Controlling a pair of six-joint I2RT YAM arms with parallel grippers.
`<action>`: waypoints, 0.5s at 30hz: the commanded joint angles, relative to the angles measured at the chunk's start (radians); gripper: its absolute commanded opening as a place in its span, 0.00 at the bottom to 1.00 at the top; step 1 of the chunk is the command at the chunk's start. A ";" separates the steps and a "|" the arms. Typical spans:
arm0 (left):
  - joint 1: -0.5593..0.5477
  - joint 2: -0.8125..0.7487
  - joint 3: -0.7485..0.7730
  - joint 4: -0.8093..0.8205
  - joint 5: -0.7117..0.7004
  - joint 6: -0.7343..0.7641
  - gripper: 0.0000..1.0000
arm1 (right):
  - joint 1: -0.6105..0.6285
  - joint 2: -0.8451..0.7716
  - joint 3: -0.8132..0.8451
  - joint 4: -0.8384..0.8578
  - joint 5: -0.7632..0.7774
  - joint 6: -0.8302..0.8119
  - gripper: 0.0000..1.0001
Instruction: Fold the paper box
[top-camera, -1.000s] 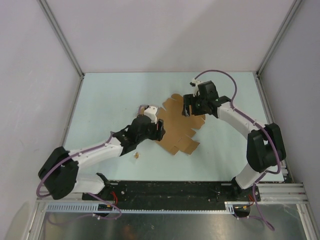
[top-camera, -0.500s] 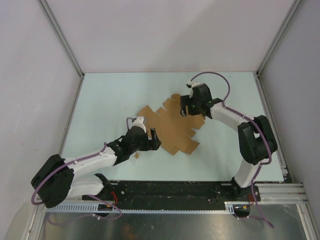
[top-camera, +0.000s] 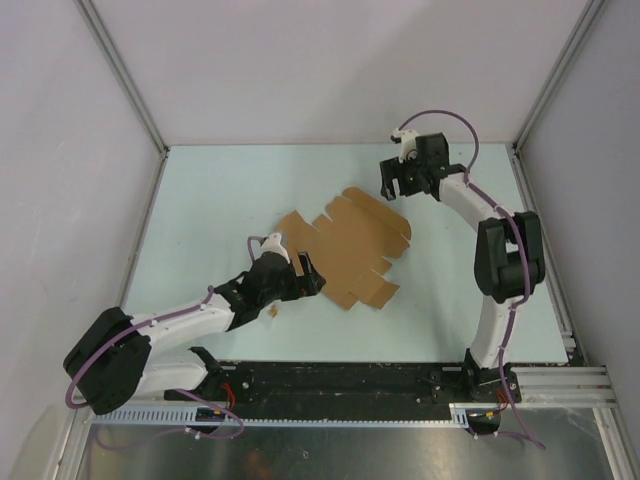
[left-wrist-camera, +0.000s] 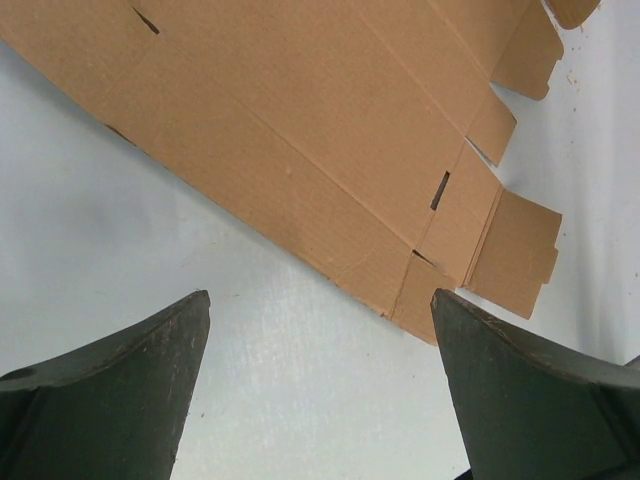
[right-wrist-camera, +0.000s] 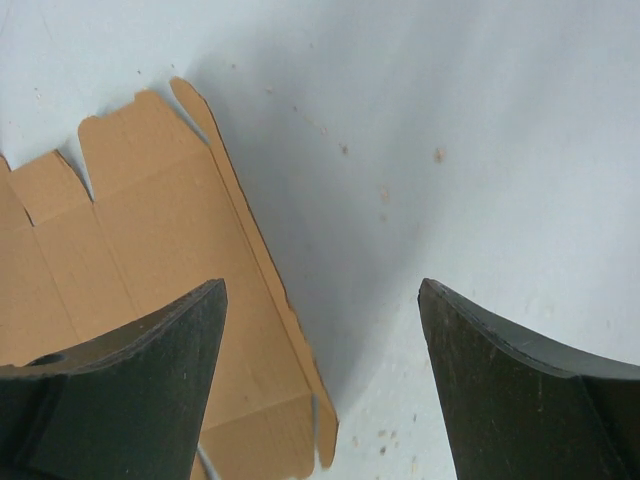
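The paper box (top-camera: 345, 245) is a flat brown die-cut sheet with tabs and flaps, lying unfolded mid-table. My left gripper (top-camera: 310, 272) stands open just off the sheet's near-left edge. In the left wrist view the sheet (left-wrist-camera: 300, 130) fills the top, and only bare table lies between the spread fingers of the gripper (left-wrist-camera: 318, 300). My right gripper (top-camera: 390, 185) is open beyond the sheet's far right corner. In the right wrist view a flap edge of the sheet (right-wrist-camera: 150, 230) runs down by the left finger, and the gripper (right-wrist-camera: 322, 285) holds nothing.
A tiny brown scrap (top-camera: 272, 312) lies on the table beside the left arm's wrist. Pale walls with metal corner posts (top-camera: 125, 80) close the table at left, back and right. Small brown crumbs (right-wrist-camera: 438, 155) dot the surface near the right gripper.
The left gripper has opened and pulled back toward the near left, off the sheet. The right gripper has drawn away to the far right and opened wider. The sheet now lies free.
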 joint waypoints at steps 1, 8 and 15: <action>0.013 0.002 0.019 0.030 0.018 -0.028 0.97 | -0.005 0.118 0.170 -0.151 -0.142 -0.121 0.83; 0.019 -0.023 0.005 0.030 0.017 -0.033 0.97 | -0.018 0.198 0.227 -0.161 -0.179 -0.143 0.82; 0.027 -0.026 -0.002 0.030 0.021 -0.036 0.97 | -0.017 0.253 0.266 -0.200 -0.211 -0.161 0.74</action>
